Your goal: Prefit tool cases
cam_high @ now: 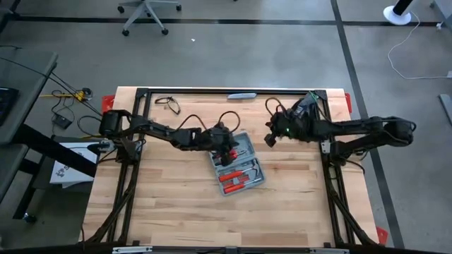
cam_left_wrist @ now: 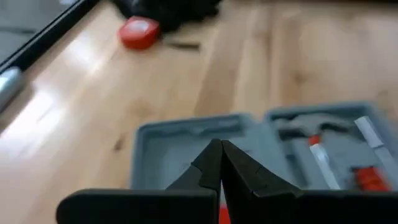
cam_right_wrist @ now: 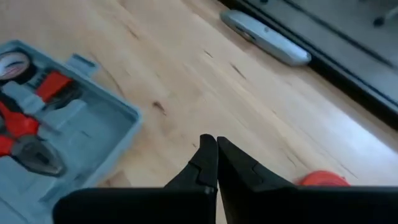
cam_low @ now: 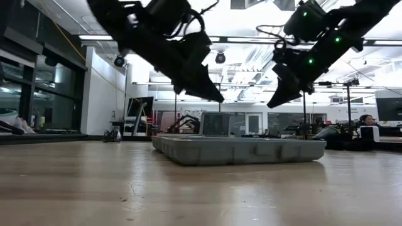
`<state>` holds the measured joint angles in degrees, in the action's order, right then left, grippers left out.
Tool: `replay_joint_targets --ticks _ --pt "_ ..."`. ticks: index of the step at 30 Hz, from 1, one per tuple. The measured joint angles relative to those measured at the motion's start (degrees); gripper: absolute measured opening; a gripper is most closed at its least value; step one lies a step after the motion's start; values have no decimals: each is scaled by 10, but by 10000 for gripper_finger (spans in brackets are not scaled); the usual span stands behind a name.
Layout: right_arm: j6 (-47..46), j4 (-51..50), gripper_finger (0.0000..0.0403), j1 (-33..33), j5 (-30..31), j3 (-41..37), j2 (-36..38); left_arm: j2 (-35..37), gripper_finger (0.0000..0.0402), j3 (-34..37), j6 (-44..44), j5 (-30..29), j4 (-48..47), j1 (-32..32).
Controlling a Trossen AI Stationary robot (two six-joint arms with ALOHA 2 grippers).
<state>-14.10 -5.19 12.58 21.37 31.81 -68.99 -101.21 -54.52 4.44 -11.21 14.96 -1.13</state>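
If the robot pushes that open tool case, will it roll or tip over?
Probably neither. The case lies open and flat on the table, low and wide in the low view, so it would likely slide on the smooth wood. It looks like stiff plastic, so it shouldn't bend. The red-handled tools inside might add weight, or rattle if loose.

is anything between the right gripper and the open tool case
Nothing visible. The right gripper hangs above bare wood beside the open tool case, fingers closed. The left gripper is over the case's far end, not between them.
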Motion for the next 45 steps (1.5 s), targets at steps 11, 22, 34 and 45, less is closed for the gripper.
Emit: replay_joint_targets --ticks 11,22,34,45 --pt "-11 -1 0 85 -21 0 -6 2 0 49 13 61 48 0" --pt "6 11 0 198 -18 0 -119 2 0 49 13 61 55 0" --pt "-26 66 0 218 15 5 -226 2 0 48 15 61 58 0" --pt "-64 164 0 127 -104 -1 -229 2 0 48 15 61 58 0"
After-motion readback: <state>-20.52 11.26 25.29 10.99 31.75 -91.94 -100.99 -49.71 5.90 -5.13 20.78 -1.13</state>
